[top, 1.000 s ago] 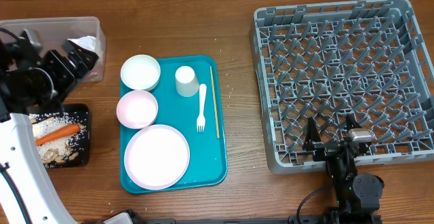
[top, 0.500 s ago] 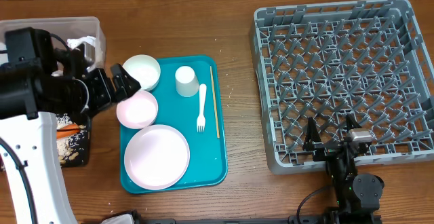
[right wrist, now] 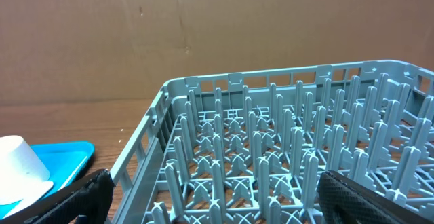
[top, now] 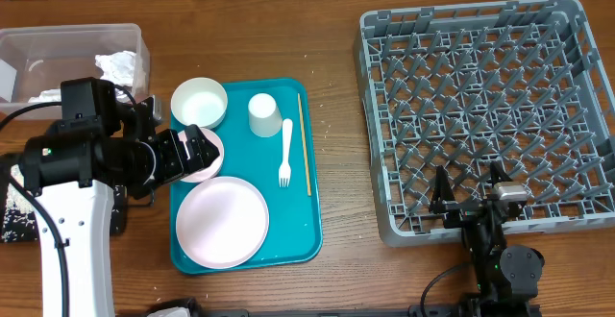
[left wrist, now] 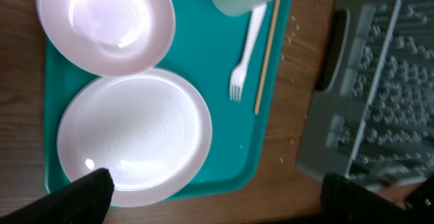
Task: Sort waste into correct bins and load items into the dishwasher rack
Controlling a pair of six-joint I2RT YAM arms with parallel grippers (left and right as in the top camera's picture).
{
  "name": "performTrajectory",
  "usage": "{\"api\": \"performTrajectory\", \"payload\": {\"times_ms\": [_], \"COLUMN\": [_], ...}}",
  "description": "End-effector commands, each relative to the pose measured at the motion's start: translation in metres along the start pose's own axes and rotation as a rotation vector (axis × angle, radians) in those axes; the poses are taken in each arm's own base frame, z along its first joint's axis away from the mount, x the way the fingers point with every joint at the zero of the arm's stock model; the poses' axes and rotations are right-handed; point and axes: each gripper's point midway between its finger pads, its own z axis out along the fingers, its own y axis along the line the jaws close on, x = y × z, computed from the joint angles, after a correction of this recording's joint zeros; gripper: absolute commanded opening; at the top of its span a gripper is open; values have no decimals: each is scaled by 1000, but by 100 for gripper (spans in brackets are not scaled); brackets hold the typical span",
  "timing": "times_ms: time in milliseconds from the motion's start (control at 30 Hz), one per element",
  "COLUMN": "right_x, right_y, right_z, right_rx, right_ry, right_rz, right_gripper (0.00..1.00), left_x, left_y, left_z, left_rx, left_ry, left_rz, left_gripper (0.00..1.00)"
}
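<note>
**A:** What's just changed?

**B:** L arm's swung across. A sec ago it's over by the clear tub (top: 72, 38) and the black tray (top: 12, 187). Now the left fingers (left wrist: 81, 195) hang above the teal tray (top: 312, 245), right over the pink bowl (left wrist: 105, 24). They're spread wide, nothing in them.

**A:** So the waste's done?

**B:** Looks it, I'd say. Napkins (top: 117, 64) sit in the tub, and rice (top: 14, 223) shows on the bit of black tray the arm doesn't hide. Can't see the carrot, arm's in the way. My guess: it's onto the dishes now, bowl first.

**A:** And the rack?

**B:** Rack (top: 485, 115) has nothing in it yet. It sits on the tabletop to the right, well apart from the teal tray. Right fingers (right wrist: 74, 200) are parked at its near edge, also wide open and empty. They haven't budged.

**A:** Which way's stuff pointing?

**B:** The bowl's mouth-up on the teal tray, between the white bowl (top: 199, 101) and the plate (left wrist: 135, 139). It's round, so no long axis. The fork (top: 285, 152) runs along the tray's long side, tines toward the near edge, handle up by the cup (top: 263, 115). The wooden stick (top: 304, 144) lies parallel, just beside it on the rack side.
</note>
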Motion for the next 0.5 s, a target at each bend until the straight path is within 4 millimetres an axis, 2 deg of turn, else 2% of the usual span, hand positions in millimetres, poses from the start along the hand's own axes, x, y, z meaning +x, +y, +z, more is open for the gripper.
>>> {"api": "performTrajectory", "payload": {"times_ms": [0, 100, 133, 233, 300, 467], "right_x": [2, 2, 2, 2, 2, 2], "right_y": [-1, -1, -1, -1, -1, -1], "right_z": [0, 0, 0, 0, 0, 0], "right_rx": [6, 6, 6, 6, 6, 6], "right_ry": [-2, -2, -2, -2, -2, -2], "right_rz": [-3, -3, -3, -3, -3, -3], "right_gripper": [100, 100, 100, 100, 100, 100], "left_x": [-23, -45, -50, -56, -56, -41], "left_y": [29, 69, 77, 81, 76, 68], "left_z": [-6, -23, -27, -31, -29, -20], "left_rx": [-159, -335, -353, -328, -294, -292], "left_ry": [-128, -289, -328, -369, -363, -275], "left_rz": [-134, -351, -416, -515, -545, -477], "left_gripper": [100, 100, 100, 100, 100, 100]}}
